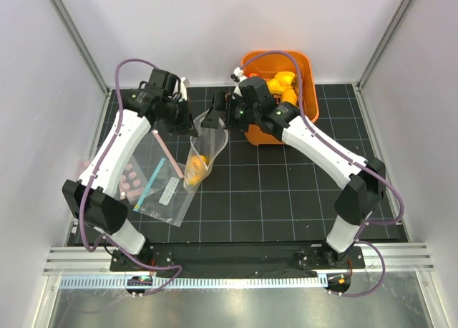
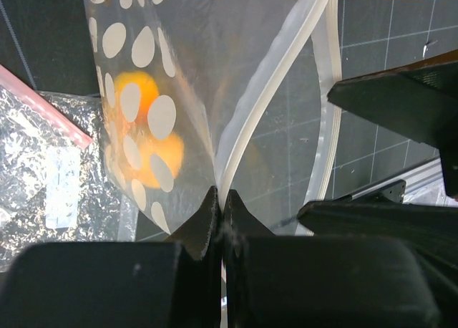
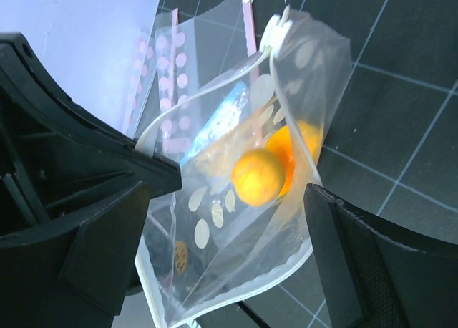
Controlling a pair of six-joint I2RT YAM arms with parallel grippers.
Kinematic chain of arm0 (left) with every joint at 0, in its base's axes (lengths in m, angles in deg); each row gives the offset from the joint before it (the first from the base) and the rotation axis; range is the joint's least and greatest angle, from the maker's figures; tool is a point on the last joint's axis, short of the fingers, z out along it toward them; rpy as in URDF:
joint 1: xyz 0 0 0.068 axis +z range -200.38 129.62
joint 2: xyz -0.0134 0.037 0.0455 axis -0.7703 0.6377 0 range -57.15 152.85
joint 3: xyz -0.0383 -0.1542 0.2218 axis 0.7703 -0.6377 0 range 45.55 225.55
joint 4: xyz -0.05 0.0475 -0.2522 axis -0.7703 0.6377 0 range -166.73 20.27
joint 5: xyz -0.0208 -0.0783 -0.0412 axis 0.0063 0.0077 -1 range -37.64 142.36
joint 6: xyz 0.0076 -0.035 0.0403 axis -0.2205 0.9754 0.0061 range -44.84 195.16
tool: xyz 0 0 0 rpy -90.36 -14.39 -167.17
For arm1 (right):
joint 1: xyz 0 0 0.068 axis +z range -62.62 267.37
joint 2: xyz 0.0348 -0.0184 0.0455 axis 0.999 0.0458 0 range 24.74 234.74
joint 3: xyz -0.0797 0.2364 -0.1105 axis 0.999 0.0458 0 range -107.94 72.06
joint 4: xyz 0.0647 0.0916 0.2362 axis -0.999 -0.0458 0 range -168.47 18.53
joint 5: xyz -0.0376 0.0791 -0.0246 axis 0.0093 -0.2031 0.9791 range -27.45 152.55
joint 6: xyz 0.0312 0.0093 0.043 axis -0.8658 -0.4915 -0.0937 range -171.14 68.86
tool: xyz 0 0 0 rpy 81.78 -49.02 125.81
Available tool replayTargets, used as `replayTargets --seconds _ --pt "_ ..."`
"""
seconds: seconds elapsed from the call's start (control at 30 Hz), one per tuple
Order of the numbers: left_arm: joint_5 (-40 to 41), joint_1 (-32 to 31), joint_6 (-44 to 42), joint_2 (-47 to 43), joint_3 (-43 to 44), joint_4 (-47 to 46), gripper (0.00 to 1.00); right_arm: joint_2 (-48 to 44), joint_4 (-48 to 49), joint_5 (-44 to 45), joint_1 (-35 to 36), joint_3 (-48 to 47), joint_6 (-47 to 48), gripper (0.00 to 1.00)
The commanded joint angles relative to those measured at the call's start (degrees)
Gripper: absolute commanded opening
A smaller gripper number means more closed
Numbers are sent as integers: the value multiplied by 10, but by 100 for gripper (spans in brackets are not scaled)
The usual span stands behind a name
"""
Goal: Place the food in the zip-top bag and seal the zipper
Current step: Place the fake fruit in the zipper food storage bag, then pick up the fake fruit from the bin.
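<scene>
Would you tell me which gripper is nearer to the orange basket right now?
Right. The right gripper is open at the mouth of the dotted bag, beside the orange basket; the left gripper, shut on the bag's rim, sits farther left.

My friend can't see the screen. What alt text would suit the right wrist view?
A clear zip-top bag printed with white dots gapes open, two orange-yellow toy fruits inside. The black fingers of the right gripper stand wide apart either side of it, above a gridded table.

The zip-top bag (image 1: 207,145) hangs between left claw (image 1: 187,120) and right claw (image 1: 215,119), mangoes (image 1: 197,167) inside; orange basket (image 1: 313,84) behind
</scene>
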Motion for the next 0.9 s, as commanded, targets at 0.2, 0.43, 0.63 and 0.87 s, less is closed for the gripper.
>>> replayTargets --seconds 0.2,0.43,0.63,0.87 --pt "-5 0 -9 -32 -9 -18 0 -16 -70 14 -134 -55 2 82" --pt "-9 0 -6 -41 -22 -31 0 29 -176 95 -221 -119 48 89" --pt "-3 -1 -13 -48 -15 -26 0 137 -252 228 -237 -242 97 96" --pt "-20 0 6 -71 -43 -45 0 218 -228 318 -250 -280 99 97"
